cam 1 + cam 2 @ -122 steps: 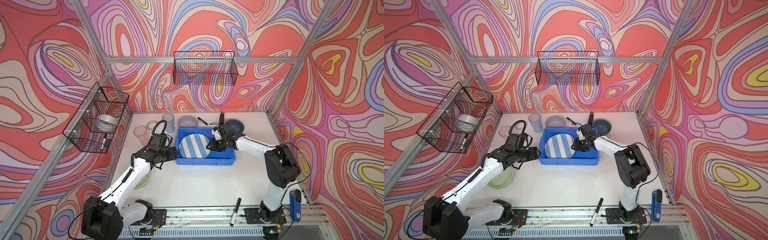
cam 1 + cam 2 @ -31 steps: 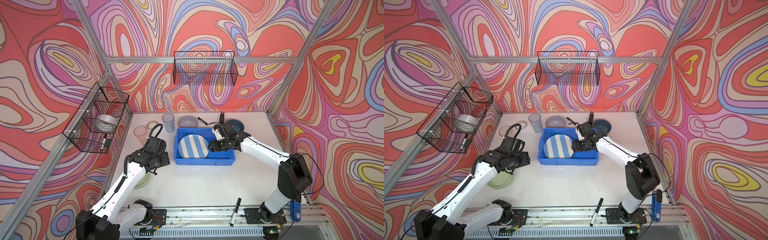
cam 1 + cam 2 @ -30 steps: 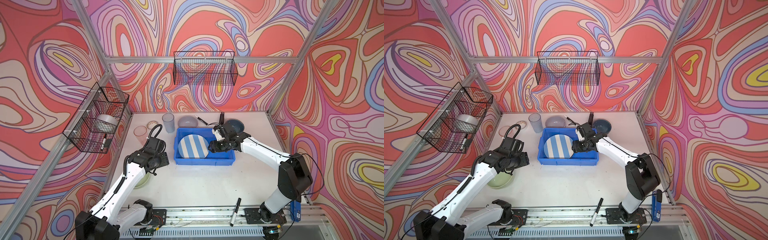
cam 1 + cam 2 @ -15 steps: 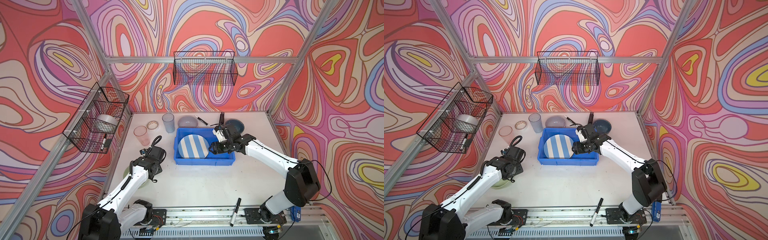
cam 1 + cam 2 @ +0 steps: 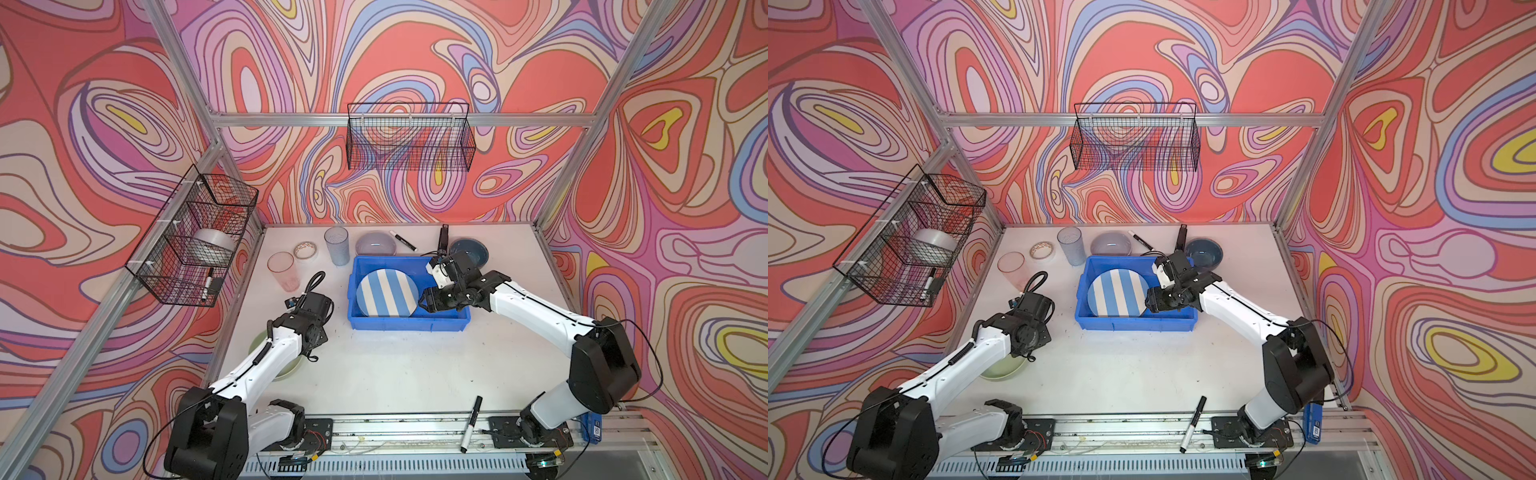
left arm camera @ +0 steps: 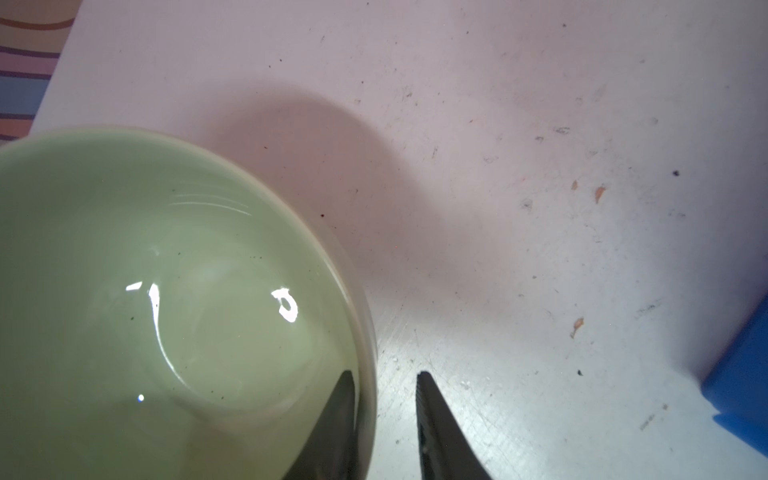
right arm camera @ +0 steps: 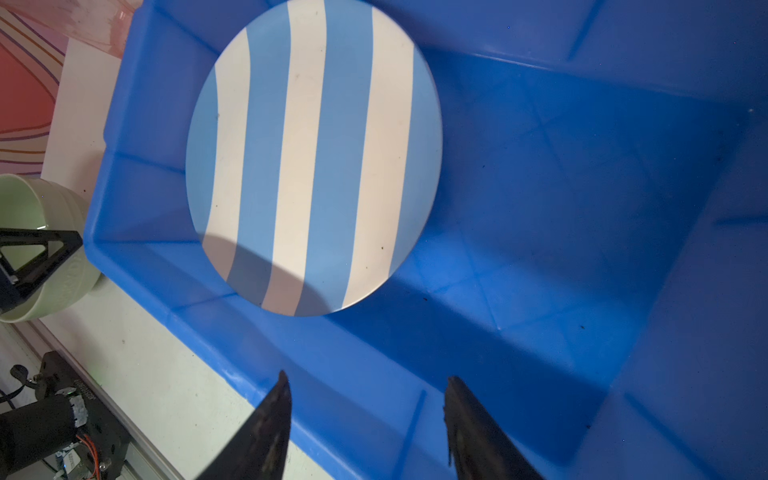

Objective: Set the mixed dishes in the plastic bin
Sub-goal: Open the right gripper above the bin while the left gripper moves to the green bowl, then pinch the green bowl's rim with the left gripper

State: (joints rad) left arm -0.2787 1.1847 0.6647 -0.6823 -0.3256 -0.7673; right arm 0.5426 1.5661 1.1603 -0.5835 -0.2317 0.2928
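The white table [image 5: 395, 374] is spreading beneath both arms, and the plastic bin [image 5: 407, 326] is sitting directly under the right gripper [image 7: 368, 382], its far corner showing off to one side of the left gripper [image 6: 384, 374] in the left wrist view. The right gripper is hanging released over the bin with its jaws standing apart and nothing between them. The blue-white striped plate [image 7: 311, 158] is already lying inside the bin, just ahead of those tips. Whether the plate is lying flat or leaning on the wall beyond it, I cannot tell. The green bowl [image 6: 166, 291] is resting on the table right at the left gripper – outside the bin and well apart from the right gripper. The left gripper is straddling the bowl's rim with one finger [image 6: 332, 424] dipping inside the bowl against the wall and the other finger [image 6: 440, 436] standing outside. A strip of table is showing between that outer finger and the rim, so the jaws are parted and not clenched on it. In a top view the dark blue bowl [image 5: 469, 251] is sitting just behind the right gripper's wrist, past the bin's back edge. The lavender bowl [image 5: 376, 244] and bluish tumbler [image 5: 336, 246] are standing farther back, beyond the plate from the right gripper's tips. The pink tumbler [image 5: 284, 270] is standing beyond the left gripper – near its cable loop – and the tape roll [image 5: 306, 250] is lying just past that.
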